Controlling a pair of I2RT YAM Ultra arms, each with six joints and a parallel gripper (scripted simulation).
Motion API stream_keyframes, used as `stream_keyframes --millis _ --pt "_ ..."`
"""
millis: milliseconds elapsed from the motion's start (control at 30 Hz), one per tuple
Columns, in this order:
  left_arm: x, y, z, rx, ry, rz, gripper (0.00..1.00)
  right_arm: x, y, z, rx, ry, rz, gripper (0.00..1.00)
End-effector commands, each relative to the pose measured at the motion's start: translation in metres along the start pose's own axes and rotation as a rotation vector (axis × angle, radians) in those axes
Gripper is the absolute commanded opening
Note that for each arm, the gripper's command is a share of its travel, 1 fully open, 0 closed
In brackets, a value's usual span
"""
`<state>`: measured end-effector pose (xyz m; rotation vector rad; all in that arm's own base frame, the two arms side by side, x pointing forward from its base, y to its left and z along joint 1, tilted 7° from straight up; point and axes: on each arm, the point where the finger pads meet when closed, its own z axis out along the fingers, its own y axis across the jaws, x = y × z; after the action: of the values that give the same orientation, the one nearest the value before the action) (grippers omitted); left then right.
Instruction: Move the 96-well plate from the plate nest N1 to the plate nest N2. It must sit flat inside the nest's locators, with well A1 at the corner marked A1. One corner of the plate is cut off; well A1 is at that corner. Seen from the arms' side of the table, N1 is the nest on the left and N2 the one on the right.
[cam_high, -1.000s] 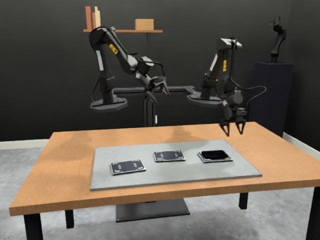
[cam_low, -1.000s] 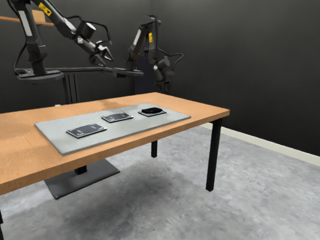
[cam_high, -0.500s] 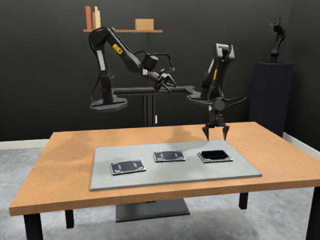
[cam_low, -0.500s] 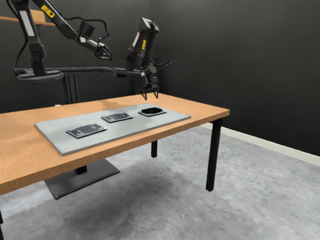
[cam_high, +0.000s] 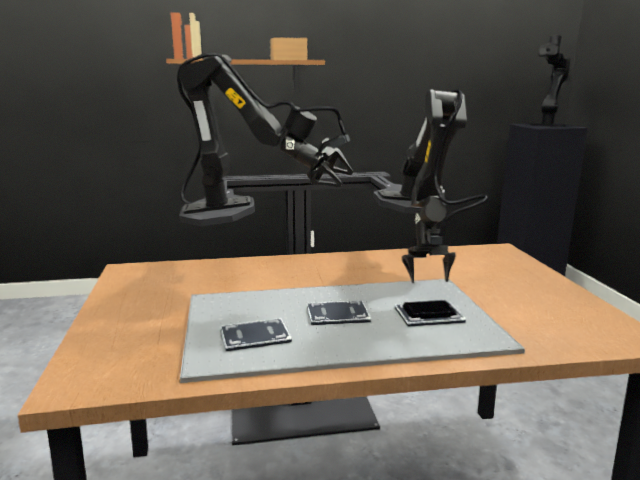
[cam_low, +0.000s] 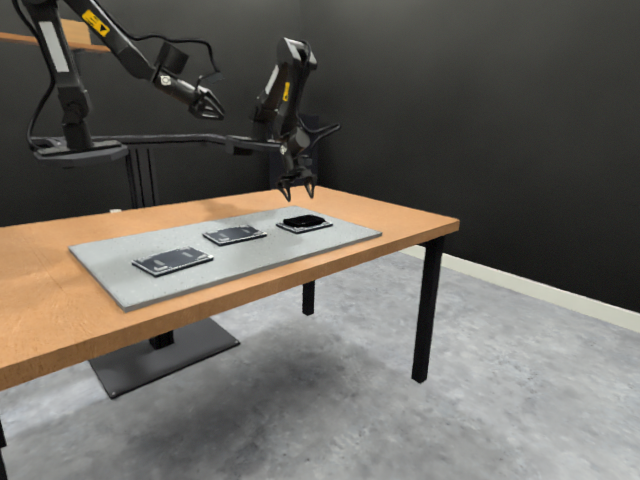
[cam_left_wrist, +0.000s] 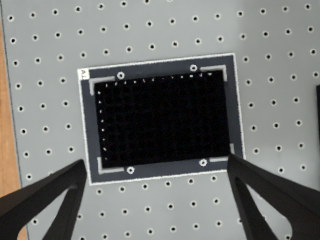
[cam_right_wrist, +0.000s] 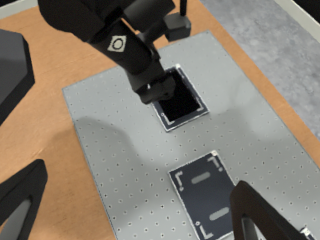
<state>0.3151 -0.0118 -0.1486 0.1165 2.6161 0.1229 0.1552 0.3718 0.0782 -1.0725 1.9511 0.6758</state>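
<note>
Pre-grasp, we've got the black metal-look left gripper wide, next lower astride the black rectangular 96-well plate toward the wooden desk's left edge

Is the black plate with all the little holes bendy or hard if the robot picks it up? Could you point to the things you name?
The 96-well plate (cam_high: 429, 308) (cam_low: 303, 221) (cam_left_wrist: 162, 120) (cam_right_wrist: 181, 102) is probably stiff, since its edges look straight. It likely won't roll, being flat and wide. It might catch if pushed sideways, because corner locators (cam_left_wrist: 102, 80) surround it.
</note>
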Motion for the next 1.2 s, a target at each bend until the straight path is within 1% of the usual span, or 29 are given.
stream_keyframes --millis 0,100,133,200,233,300,367,433,633,933,1000,1067,1167 --pt "0.006 -0.005 -0.001 0.012 0.008 0.018 1.00 0.002 0.001 -0.005 -0.001 -0.001 -0.012 1.00" --pt "0.006 -0.005 -0.001 0.012 0.008 0.018 1.00 0.002 0.001 -0.005 -0.001 -0.001 -0.012 1.00" --pt "-0.002 -0.002 -0.001 0.004 -0.012 0.010 1.00 0.002 0.001 -0.005 -0.001 -0.001 -0.012 1.00" --pt "0.013 -0.007 -0.001 0.025 0.035 0.055 1.00 0.002 0.001 -0.005 -0.001 -0.001 -0.012 1.00" --pt "0.007 -0.006 -0.001 0.028 0.028 0.071 1.00 0.002 0.001 -0.005 -0.001 -0.001 -0.012 1.00" --pt "0.005 -0.006 0.000 0.045 0.043 0.139 1.00 0.002 0.001 -0.005 -0.001 -0.001 -0.012 1.00" --pt "0.008 -0.006 0.001 0.069 0.076 0.234 1.00 0.002 0.001 -0.005 -0.001 -0.001 -0.012 1.00" --pt "0.008 -0.006 0.001 0.069 0.076 0.234 1.00 0.002 0.001 -0.005 -0.001 -0.001 -0.012 1.00" --pt "0.005 -0.005 0.004 0.143 0.152 0.519 1.00 0.002 0.001 -0.005 -0.001 -0.001 -0.012 1.00" --pt "0.001 -0.002 0.010 0.215 0.242 0.835 1.00 0.002 0.001 -0.005 -0.001 -0.001 -0.012 1.00" --pt "0.001 -0.002 0.010 0.215 0.242 0.835 1.00 0.002 0.001 -0.005 -0.001 -0.001 -0.012 1.00" --pt "0.005 -0.004 0.011 0.245 0.275 0.928 1.00 0.002 0.001 -0.005 -0.001 -0.001 -0.012 1.00" --pt "0.001 -0.003 0.013 0.271 0.311 1.071 1.00 0.002 0.001 -0.005 -0.001 -0.001 -0.012 1.00"
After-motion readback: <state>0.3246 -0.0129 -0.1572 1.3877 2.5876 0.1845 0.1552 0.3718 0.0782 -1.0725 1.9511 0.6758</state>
